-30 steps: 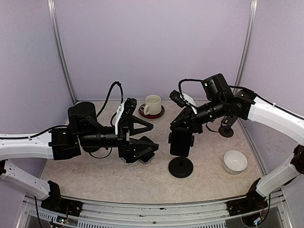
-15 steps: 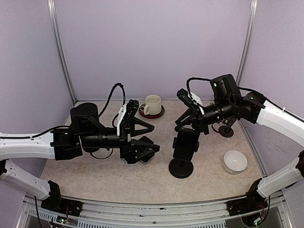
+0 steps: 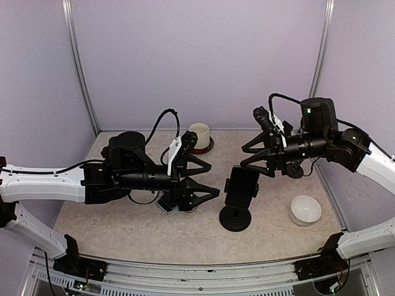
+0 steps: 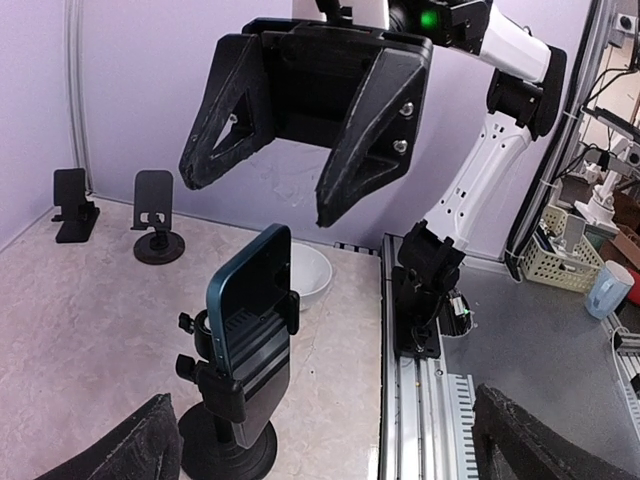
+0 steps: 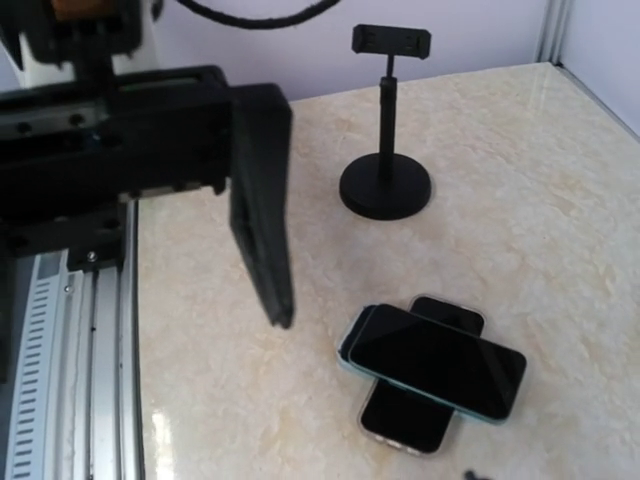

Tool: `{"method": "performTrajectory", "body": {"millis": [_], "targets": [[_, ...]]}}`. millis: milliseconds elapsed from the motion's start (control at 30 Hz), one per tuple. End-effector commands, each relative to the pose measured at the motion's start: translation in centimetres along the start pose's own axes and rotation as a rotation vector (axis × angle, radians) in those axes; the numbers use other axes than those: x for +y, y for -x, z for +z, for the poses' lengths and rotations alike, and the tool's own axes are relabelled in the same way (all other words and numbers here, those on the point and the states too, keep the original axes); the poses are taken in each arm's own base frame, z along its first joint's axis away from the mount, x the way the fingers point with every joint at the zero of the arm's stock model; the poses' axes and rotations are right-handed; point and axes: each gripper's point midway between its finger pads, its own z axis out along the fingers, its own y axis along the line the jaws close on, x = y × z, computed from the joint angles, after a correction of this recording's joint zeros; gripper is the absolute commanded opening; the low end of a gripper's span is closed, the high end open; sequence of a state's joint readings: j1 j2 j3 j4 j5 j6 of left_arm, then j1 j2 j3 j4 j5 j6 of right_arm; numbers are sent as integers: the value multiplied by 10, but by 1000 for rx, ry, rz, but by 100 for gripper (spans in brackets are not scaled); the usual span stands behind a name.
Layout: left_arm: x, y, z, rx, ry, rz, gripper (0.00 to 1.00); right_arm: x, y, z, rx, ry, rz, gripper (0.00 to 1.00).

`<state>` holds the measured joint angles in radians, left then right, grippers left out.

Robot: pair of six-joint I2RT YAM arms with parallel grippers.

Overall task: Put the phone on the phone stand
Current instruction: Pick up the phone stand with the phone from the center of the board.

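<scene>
Phone (image 4: 250,310) is sitting clamped in the phone stand (image 4: 225,455) at mid-bench (image 3: 123,228), long axis near vertical, dark face looking toward the arms' bases. The right hand (image 4: 258,195), fingers apart and empty, is hovering just above. A careless withdrawal risks clipping the top edge and toppling it. The left hand (image 3: 208,180) is gaping empty nearby.

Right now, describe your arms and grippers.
The left arm and right arm: white shells, black joints. The left gripper and right gripper: black, triangular cut-out fingers. A black cable loops over each wrist; a green light marks the right.
</scene>
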<state>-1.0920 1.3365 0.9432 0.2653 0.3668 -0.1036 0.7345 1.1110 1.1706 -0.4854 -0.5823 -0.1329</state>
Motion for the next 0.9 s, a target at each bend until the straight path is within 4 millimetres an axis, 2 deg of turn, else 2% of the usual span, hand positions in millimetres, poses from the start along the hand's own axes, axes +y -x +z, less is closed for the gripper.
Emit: {"method": "performTrajectory", "body": {"millis": [0,233,400,667,867], "targets": [[-7,2,14,7,-60,32,98,-1,-2,-15,-37,-63,40,59],[1,-3,29,20,-133,22,94,1,-24,-29,-47,-129,92,60],[11,-7,42,29,-167,15,90,4,-28,-37,-66,-151,98,60],[25,-9,60,46,-176,2,79,6,-28,-48,-86,-178,89,60],[28,-2,68,41,-194,9,62,7,-35,-49,-81,-186,92,60]]}}
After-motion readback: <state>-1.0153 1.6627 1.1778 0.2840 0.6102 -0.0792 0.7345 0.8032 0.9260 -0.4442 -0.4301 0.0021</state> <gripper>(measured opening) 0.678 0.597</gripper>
